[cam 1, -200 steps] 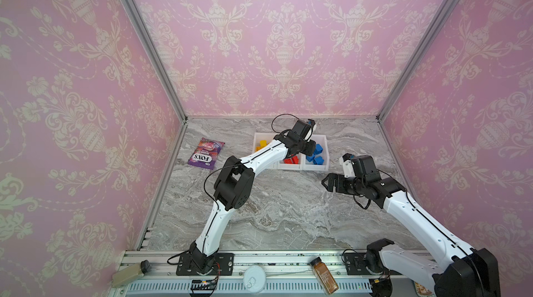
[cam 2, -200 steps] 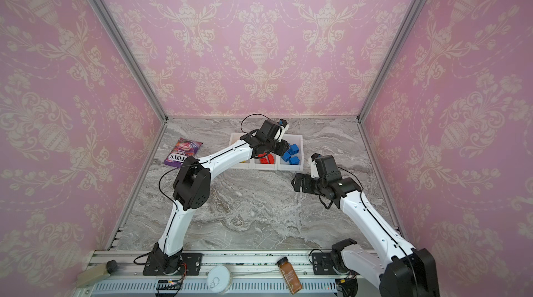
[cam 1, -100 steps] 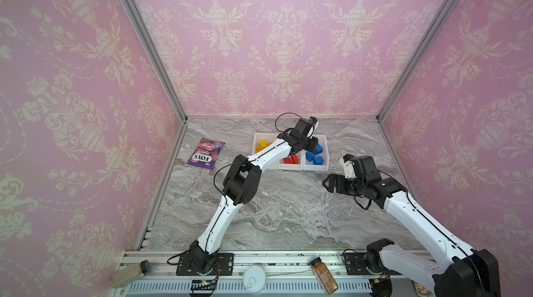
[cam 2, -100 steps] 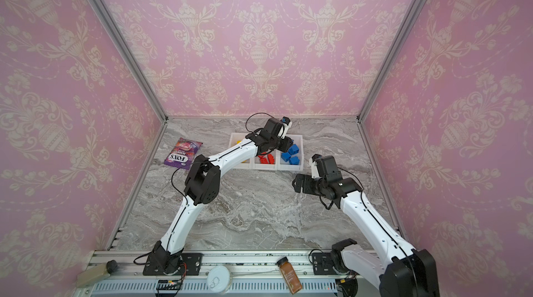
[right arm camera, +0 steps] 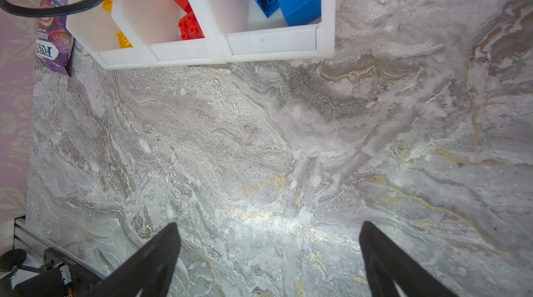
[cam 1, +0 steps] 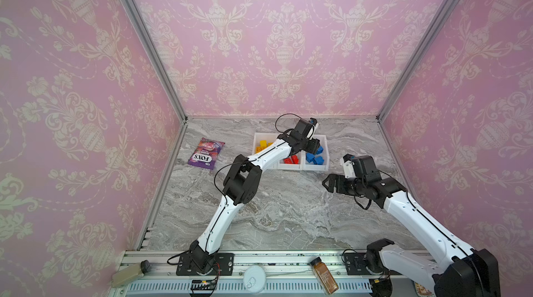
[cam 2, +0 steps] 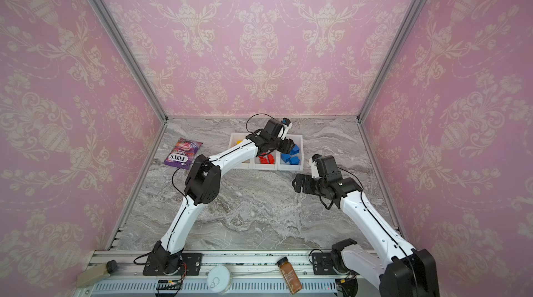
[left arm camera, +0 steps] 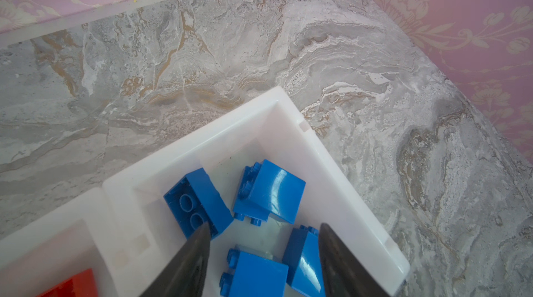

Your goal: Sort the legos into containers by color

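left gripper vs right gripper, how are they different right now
The left gripper hangs over the container of blue legos; the right gripper over the marble table. The left gripper's jaws stand less far apart than the right gripper's. Both are open and hold nothing.

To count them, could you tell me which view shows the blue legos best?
The left wrist view: four blue legos, close up. Both top views show them tiny; the right wrist view crops them.
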Controlling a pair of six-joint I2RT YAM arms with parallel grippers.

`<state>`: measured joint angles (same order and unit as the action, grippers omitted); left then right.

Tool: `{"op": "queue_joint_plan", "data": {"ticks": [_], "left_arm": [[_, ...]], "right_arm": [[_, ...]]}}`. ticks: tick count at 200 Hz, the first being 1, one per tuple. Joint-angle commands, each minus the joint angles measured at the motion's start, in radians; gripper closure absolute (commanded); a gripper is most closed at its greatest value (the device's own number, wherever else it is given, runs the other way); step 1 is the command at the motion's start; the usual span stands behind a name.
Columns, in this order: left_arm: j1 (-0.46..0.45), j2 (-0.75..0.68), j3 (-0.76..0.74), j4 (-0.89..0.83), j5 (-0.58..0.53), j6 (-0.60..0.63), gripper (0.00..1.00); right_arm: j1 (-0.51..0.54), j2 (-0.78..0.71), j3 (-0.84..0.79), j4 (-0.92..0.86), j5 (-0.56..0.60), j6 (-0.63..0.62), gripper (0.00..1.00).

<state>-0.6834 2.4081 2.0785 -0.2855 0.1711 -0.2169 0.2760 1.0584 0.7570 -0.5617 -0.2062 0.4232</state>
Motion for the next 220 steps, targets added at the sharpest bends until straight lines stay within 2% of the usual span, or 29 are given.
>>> {"op": "queue_joint_plan", "data": {"ticks": [1,59,92,127,156,185,220], "left_arm": [[0.005,-0.102,-0.063,0.060,0.003,0.015,0.35],[0.005,-0.262,-0.263,0.177,0.021,-0.010,0.26],[0.006,-0.415,-0.498,0.264,0.008,-0.032,0.22],[0.007,-0.600,-0.725,0.289,-0.059,-0.011,0.12],[0.010,-0.764,-0.903,0.300,-0.158,0.002,0.03],[0.053,-0.901,-1.042,0.295,-0.222,0.004,0.01],[0.151,-1.014,-1.160,0.279,-0.257,0.010,0.01]], "right_arm": [[-0.003,0.011,0.028,-0.004,0.000,0.009,0.02],[-0.004,0.031,0.045,0.000,0.016,-0.004,0.02],[-0.004,0.048,0.069,-0.001,0.044,-0.024,0.01],[-0.010,0.082,0.095,0.009,0.072,-0.051,0.00],[-0.025,0.110,0.112,0.030,0.091,-0.069,0.00],[-0.041,0.143,0.130,0.064,0.112,-0.091,0.00],[-0.049,0.165,0.137,0.126,0.224,-0.134,0.00]]}}
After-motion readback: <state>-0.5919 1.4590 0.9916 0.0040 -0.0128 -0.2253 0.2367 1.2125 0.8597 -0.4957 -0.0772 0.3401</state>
